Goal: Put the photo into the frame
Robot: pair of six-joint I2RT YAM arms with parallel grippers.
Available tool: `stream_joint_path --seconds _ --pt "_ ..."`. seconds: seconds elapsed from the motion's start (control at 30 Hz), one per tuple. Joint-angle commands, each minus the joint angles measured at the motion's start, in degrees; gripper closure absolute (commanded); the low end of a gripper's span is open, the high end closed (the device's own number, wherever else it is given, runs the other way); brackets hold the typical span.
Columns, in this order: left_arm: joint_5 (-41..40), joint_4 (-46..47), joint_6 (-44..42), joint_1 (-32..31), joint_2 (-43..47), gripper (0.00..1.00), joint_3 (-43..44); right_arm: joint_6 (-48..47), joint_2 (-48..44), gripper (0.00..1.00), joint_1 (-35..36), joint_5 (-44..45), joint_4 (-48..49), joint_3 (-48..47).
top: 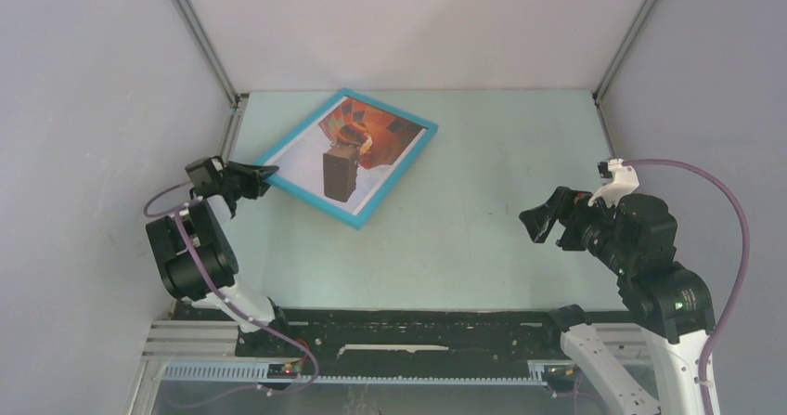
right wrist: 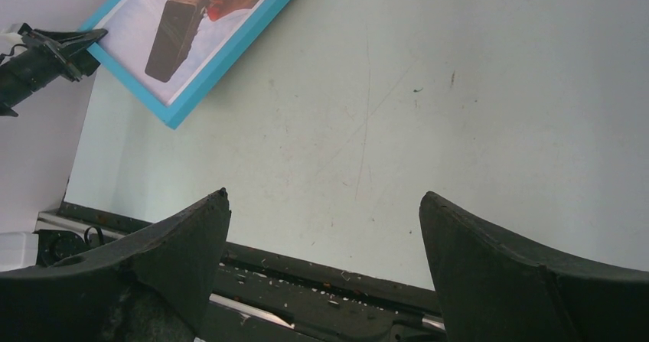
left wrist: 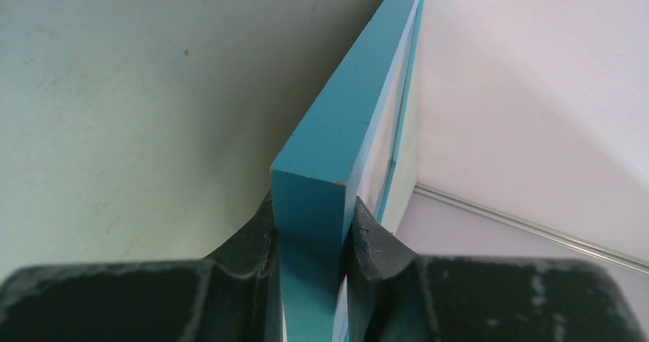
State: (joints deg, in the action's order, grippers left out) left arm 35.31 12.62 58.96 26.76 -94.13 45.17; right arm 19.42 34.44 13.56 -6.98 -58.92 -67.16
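Observation:
The teal frame lies face up at the back left of the table, turned at an angle, with the photo of an orange-red balloon and dark basket showing inside it. My left gripper is shut on the frame's left corner. In the left wrist view the frame's teal edge runs away from between the two black fingers. My right gripper hangs open over the table's right side, well apart from the frame, nothing between its fingers. The right wrist view catches the frame at upper left.
White walls close the table on the left, back and right. A metal rail runs along the wall base by the frame. The black mounting bar with both arm bases lies along the near edge.

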Motion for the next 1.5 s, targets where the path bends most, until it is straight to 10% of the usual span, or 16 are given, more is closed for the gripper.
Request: stream_joint_path --seconds 0.0,0.37,0.53,0.8,1.2,1.47 --pt "-17.9 -9.4 -13.4 0.9 -1.4 0.89 2.6 -1.0 0.7 0.00 -0.1 -1.0 1.3 -0.4" --pt "-28.4 -29.1 -13.3 1.1 5.2 0.48 7.5 -0.5 1.9 0.00 -0.1 -0.1 0.4 -2.5" --pt "-31.1 -34.5 -14.6 1.1 9.0 0.01 10.4 -0.4 2.5 0.00 -0.1 0.4 -0.6 -3.7" --pt "-29.3 -33.1 -18.8 -9.0 21.8 0.01 8.9 -1.6 2.6 0.00 -0.1 2.4 -2.7 -6.6" --pt "-38.6 -29.1 -37.6 -51.6 46.8 0.00 12.9 -5.9 -5.2 0.00 -0.1 3.0 -2.2 -9.9" --pt "-35.8 -20.9 -38.9 -57.4 64.4 0.00 14.3 -5.0 -8.7 0.00 -0.1 7.0 -1.7 -16.9"
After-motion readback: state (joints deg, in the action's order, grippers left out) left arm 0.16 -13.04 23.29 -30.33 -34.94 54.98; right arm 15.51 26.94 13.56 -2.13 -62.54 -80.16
